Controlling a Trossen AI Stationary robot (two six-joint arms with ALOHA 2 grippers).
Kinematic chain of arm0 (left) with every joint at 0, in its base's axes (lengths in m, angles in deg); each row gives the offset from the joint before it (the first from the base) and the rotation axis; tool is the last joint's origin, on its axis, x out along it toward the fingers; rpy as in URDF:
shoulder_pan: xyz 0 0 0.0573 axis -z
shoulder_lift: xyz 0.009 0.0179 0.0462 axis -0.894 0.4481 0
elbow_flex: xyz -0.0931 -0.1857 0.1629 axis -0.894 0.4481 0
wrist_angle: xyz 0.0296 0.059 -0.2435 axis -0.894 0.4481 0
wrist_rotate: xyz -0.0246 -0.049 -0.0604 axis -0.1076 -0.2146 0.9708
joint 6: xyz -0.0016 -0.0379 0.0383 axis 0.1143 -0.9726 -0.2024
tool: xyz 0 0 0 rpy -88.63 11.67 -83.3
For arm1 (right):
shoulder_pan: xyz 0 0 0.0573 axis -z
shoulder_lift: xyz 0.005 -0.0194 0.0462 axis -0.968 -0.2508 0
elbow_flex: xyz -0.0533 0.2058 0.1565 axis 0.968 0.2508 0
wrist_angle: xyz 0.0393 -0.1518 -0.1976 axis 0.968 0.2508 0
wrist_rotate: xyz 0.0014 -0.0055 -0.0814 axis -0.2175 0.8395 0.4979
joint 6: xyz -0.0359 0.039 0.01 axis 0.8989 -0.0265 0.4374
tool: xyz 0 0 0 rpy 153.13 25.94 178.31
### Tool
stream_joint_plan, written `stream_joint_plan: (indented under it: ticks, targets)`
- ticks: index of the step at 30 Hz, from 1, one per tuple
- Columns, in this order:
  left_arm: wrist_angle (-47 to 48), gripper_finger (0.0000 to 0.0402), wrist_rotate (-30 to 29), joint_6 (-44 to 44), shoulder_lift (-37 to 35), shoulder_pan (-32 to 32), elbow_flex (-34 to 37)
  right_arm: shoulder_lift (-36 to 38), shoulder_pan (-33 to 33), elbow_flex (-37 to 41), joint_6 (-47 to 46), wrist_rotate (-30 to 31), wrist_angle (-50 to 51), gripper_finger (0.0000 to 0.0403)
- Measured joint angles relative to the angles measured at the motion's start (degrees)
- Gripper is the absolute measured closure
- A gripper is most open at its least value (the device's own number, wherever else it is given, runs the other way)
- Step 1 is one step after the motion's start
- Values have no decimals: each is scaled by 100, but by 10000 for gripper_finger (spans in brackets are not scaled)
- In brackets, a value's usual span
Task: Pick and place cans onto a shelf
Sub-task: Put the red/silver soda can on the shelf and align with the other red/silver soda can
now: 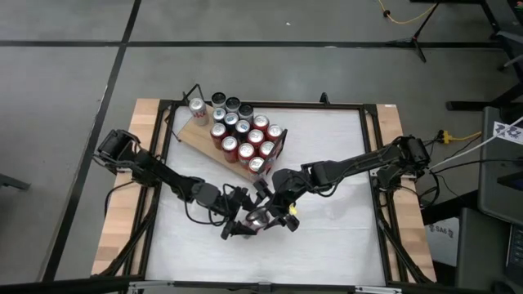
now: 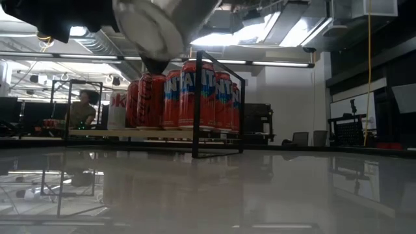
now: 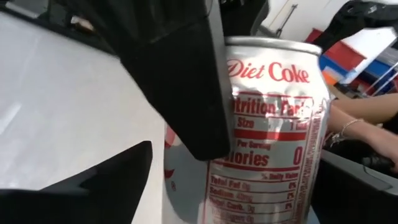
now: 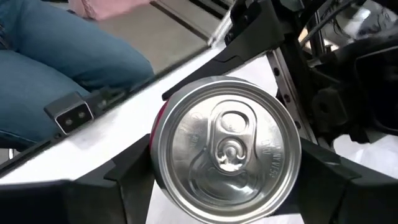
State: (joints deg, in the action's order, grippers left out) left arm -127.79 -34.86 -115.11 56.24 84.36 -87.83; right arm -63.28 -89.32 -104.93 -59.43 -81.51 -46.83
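White desk (image 1: 327, 163) at mid-handover: the right tool (image 1: 274, 214) pinches a Diet Coke can (image 1: 258, 217) held aloft, well apart from the crowded shelf (image 1: 196, 140), as the left tool (image 1: 242, 222) spreads beside it, risking a knock that twists the can loose.

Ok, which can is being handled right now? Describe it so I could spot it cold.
Find the wooden shelf packed with red cans, then look nearer the table's front, where both arms meet. The silver Diet Coke can there sits between the right end effector fingers, off the shelf.
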Motion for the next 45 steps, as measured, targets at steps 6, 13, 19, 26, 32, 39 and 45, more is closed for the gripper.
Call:
stream_joint_plan:
  ticks: [6,13,19,26,32,39,45]
  targets:
    - [599,28,579,-32,-74,-71,-2,0,-11,0,-23,422,341,120]
    - [1189,27,587,-12,-74,-149,-2,0,-9,0,-399,521,731,119]
    - [1675,26,433,24,-73,-315,-2,4,-4,-2,-739,932,1359,118]
    - [1857,26,-172,246,-72,-426,-2,4,-2,-2,-1565,1783,2551,117]
    - [1861,26,-638,594,-70,-399,-2,4,0,-2,-2660,2235,3265,114]
    - [1857,26,-775,974,-70,-399,-2,4,-2,-2,-3964,2288,3519,112]
    - [1858,26,-913,1116,-69,-399,-2,4,-2,-4,-4503,2428,3520,111]
